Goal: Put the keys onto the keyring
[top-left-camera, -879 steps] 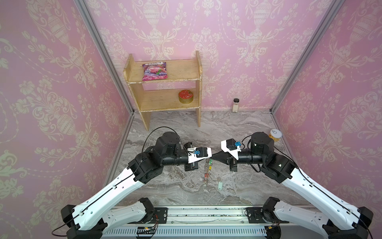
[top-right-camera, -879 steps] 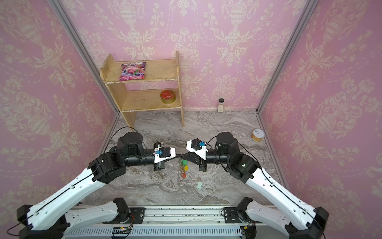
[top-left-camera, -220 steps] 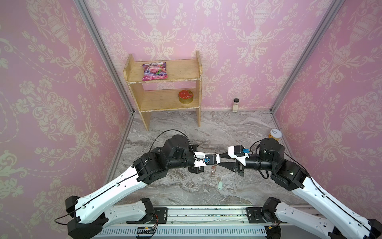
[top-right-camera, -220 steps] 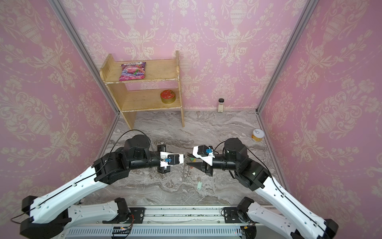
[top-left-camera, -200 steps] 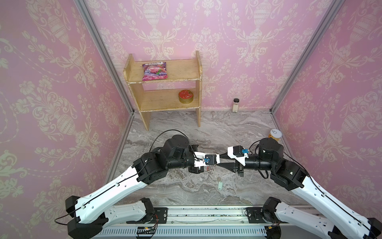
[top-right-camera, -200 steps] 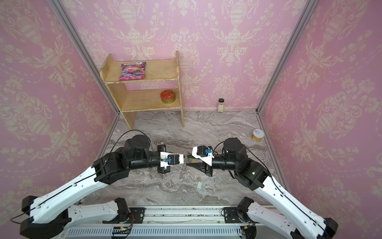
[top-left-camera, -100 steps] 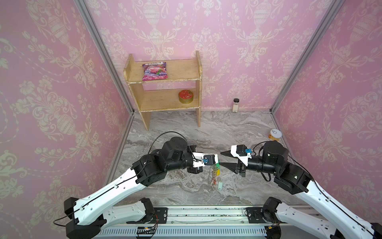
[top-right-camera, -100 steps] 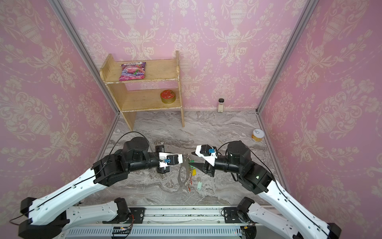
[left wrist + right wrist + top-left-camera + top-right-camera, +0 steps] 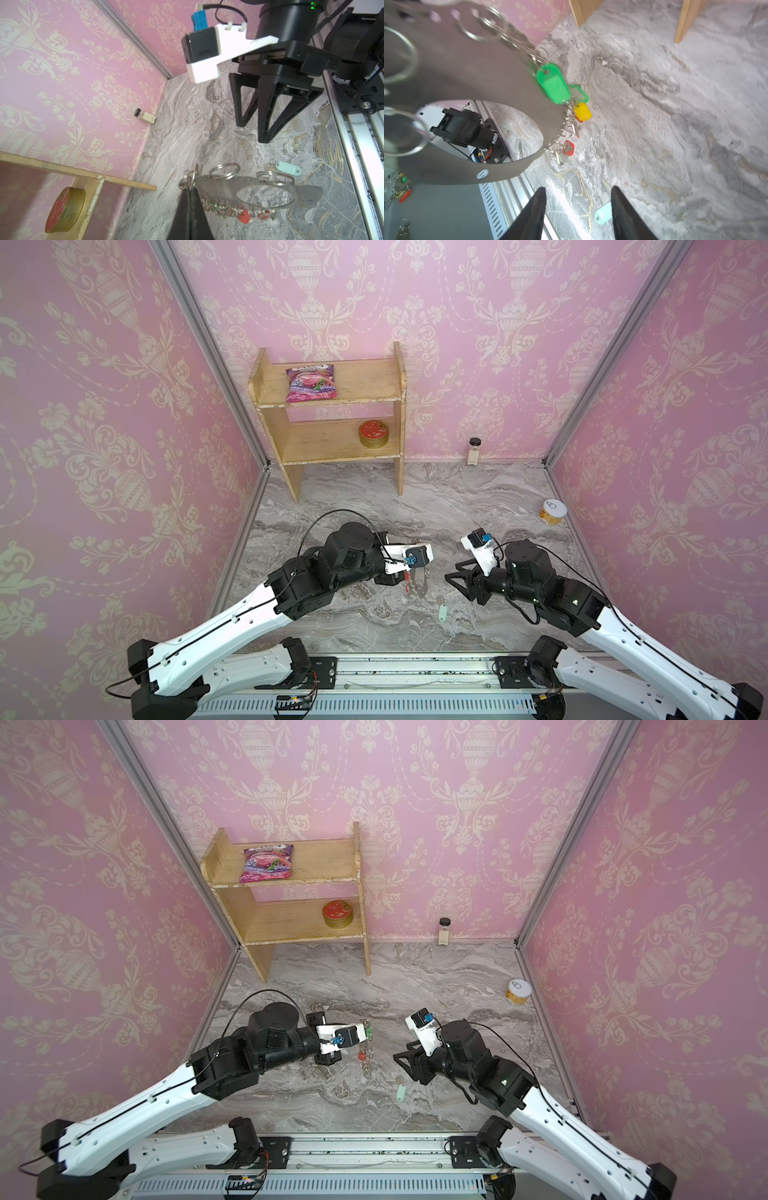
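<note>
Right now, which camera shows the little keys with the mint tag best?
The left wrist camera. There the mint-tagged keys lie sharp and whole on the table: tag, ring and key. The right wrist camera shows only the pale tag, blurry. In both top views the keys are a tiny pale speck.

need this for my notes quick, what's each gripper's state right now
Left gripper: shut on the keyring.
Right gripper: open, holding nothing.

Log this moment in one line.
left gripper: jaws shut on keyring | right gripper: jaws open, empty | keys: on table, off keyring
</note>
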{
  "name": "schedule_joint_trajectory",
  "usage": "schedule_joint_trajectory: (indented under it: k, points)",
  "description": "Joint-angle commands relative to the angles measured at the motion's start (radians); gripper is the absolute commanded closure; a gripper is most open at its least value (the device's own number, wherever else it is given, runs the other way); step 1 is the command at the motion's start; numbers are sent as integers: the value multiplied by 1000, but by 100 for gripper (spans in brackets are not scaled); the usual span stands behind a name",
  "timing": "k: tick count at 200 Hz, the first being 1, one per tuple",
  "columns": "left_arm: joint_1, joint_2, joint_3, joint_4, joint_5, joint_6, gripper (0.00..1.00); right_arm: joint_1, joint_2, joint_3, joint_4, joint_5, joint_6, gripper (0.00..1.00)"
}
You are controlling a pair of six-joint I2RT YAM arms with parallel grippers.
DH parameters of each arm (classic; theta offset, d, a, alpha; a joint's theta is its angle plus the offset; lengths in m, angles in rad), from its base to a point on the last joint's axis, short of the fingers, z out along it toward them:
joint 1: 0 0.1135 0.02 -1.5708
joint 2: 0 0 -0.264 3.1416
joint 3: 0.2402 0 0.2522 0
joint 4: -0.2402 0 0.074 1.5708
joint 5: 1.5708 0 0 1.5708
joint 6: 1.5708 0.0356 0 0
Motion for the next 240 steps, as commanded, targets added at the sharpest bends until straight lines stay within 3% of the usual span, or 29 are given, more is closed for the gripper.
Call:
schedule_joint_trajectory:
  k: [1,20,51,80,119,166,240]
  points:
    - [-5,-21,-5,48,-80,-49,100,79,12,-32,-103,139,191,48]
    - [-3,-32,-27,34,-92,-81,100,143,54,-48,-150,232,321,48]
    - [5,-75,-80,42,-101,-120,100,171,137,-100,-150,289,444,48]
    - [22,-95,-111,59,-90,-130,100,168,209,-146,-48,340,553,58]
    - [36,-119,-133,69,-84,-135,100,156,337,-156,58,299,593,61]
    - [39,-136,-157,81,-90,-136,100,38,383,-211,175,183,629,71]
    - [43,-138,-168,95,-91,-134,100,17,474,-222,233,128,648,72]
